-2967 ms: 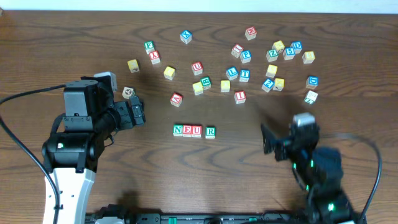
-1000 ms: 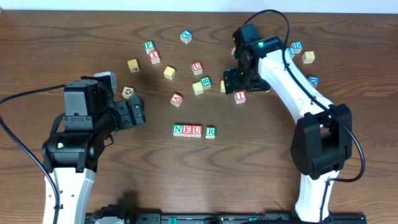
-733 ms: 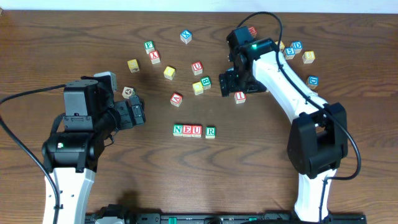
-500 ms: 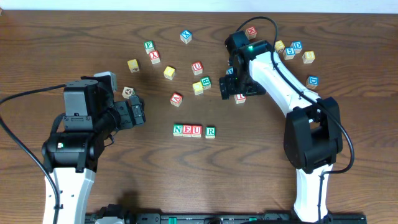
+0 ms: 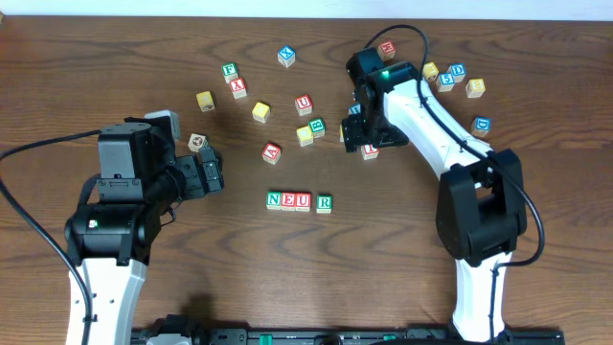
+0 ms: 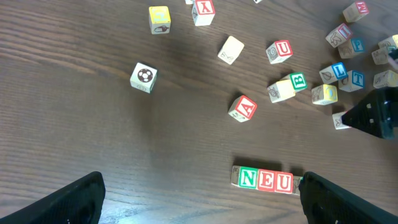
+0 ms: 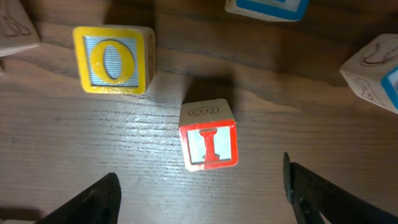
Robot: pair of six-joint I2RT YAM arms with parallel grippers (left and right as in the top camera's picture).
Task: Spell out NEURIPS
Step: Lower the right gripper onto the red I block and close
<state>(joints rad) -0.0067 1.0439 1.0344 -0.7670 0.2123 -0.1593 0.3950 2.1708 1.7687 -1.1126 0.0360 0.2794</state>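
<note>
The row N, E, U point(image 5: 288, 200) lies on the table with the green R block point(image 5: 324, 202) just right of it; the row also shows in the left wrist view point(image 6: 266, 179). The red I block point(image 7: 208, 145) lies between my right gripper's point(image 7: 202, 196) open fingers, a little ahead of the tips. In the overhead view the right gripper point(image 5: 359, 134) hovers over the I block point(image 5: 370, 150). My left gripper point(image 5: 213, 172) is open and empty, left of the row.
A yellow O block point(image 7: 114, 59) lies left of the I block. Many loose letter blocks are scattered at the back, among them a red A point(image 5: 272, 151), a red U point(image 5: 304, 103) and a green B point(image 5: 316, 126).
My right arm has swung from the front right up over the block cluster and come down over the I block. The left arm has not moved.
</note>
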